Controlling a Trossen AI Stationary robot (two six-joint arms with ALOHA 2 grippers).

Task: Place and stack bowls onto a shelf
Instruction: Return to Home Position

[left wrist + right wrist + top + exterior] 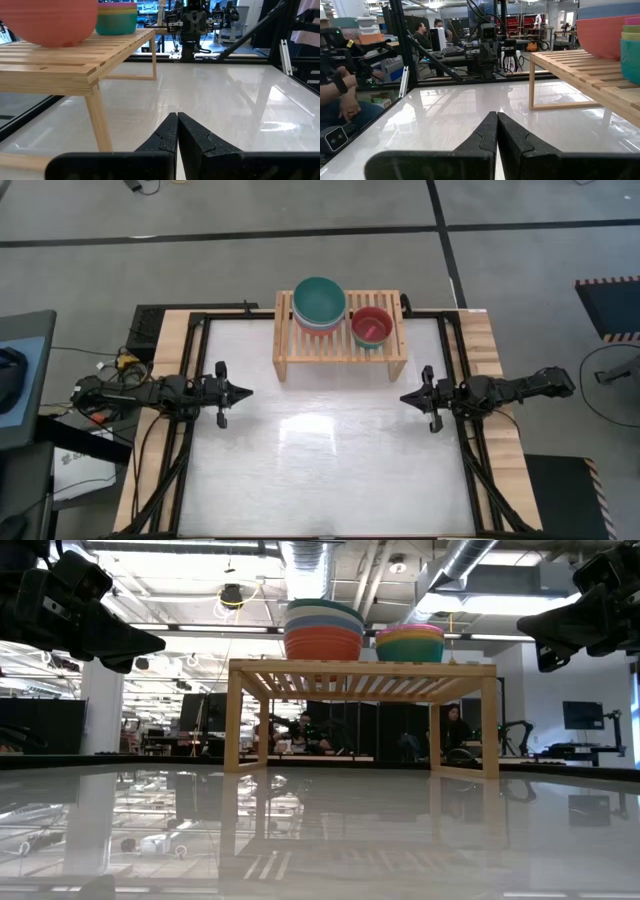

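Tabletop (320, 470) is wide open on our end. We count one shelf (335, 352) by the far edge with two bowl stacks on it, bigger stack (319, 302) left, smaller stack (372, 326) right. Our left gripper (246, 391) and right gripper (405, 397) hover at the sides, both pinched together on nothing.

The left arm (160, 392) is extended level, with its wrist pointing inward toward the opposite arm. The left gripper (247, 391) has both fingers pressed together, their inner faces in contact and the tips meeting in a point (the left wrist view shows this directly). The right arm (510, 388) mirrors this pose. The right gripper (404, 397) is likewise closed tip to tip. The two grippers face each other, well apart, and both are held raised.
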